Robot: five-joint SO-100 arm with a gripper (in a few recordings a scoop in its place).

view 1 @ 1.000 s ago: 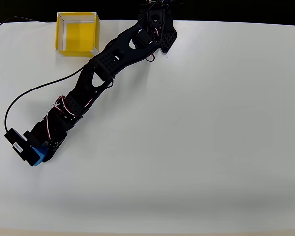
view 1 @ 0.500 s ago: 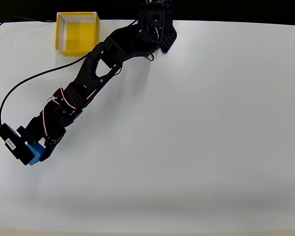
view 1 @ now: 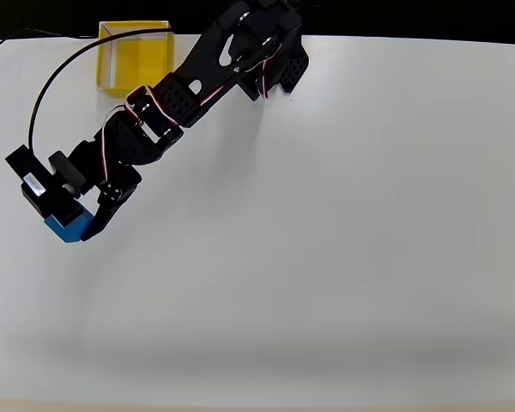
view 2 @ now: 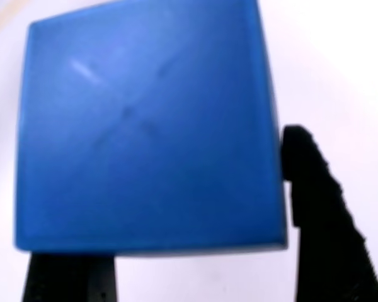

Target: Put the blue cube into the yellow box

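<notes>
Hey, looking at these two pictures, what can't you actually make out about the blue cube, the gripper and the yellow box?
- Small bright blue cube: in the overhead view the black gripper covers most of it.
- How far the cube is lifted off the white table: neither view settles it.
- Cube's left face: in the wrist view the cube hides any finger there; one finger shows at right.
- Square open-topped yellow box: in the overhead view the arm crosses its lower right corner.

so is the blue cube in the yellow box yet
No, out: the blue cube is clamped in the gripper, apart from the yellow box.
</notes>
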